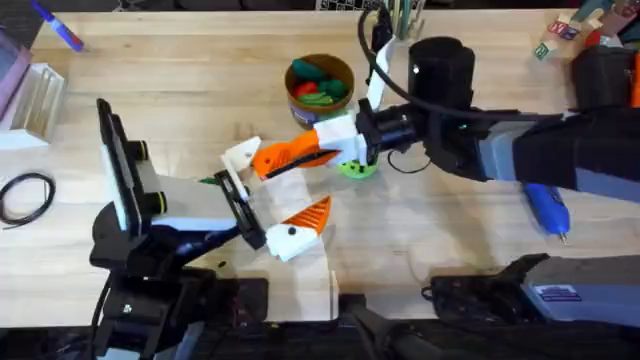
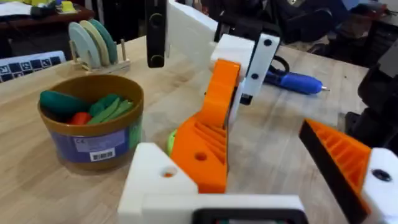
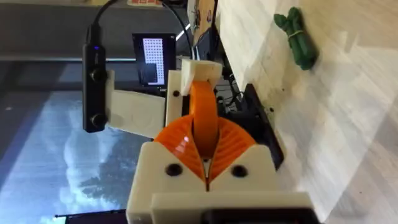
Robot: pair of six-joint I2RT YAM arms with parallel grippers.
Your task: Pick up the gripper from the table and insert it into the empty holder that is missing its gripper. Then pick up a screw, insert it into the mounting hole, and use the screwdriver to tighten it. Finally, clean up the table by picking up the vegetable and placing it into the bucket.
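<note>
I see right gripper clamped on the gripper, seating it against holder, left gripper spread wide, screwdriver idle.

A: Light? Even, bright from above; soft shadows on the table, faint glare patches.
B: Blur? The right arm is soft and dark under the camera; near white blocks in the wrist views are fuzzy.
</note>
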